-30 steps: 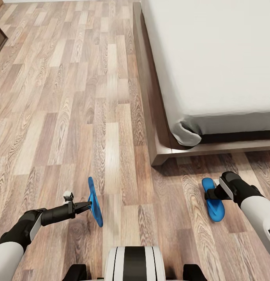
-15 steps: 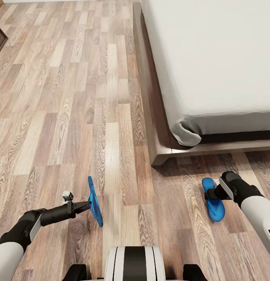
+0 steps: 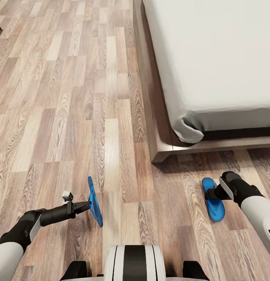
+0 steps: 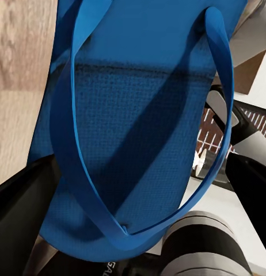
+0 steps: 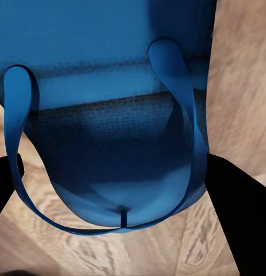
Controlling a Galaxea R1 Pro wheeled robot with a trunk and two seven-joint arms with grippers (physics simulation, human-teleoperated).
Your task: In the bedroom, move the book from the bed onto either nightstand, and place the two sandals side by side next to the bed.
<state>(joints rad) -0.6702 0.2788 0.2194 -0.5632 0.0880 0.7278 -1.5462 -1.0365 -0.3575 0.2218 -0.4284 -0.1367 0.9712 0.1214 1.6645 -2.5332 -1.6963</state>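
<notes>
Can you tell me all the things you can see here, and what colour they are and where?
sandals: 2, bright blue; one held on edge in the left gripper, above the floor; the other held flatter in the right gripper, near the bed's foot corner.
bed: 1, light-grey mattress on a dark wooden frame; at the upper right of the head view.
floor: 1, brown wood planks; under everything.
left gripper: 1, black; low at the left, shut on a sandal.
right gripper: 1, black; low at the right, shut on the other sandal.
robot base: 1, white with a black stripe; bottom middle of the head view.
</notes>
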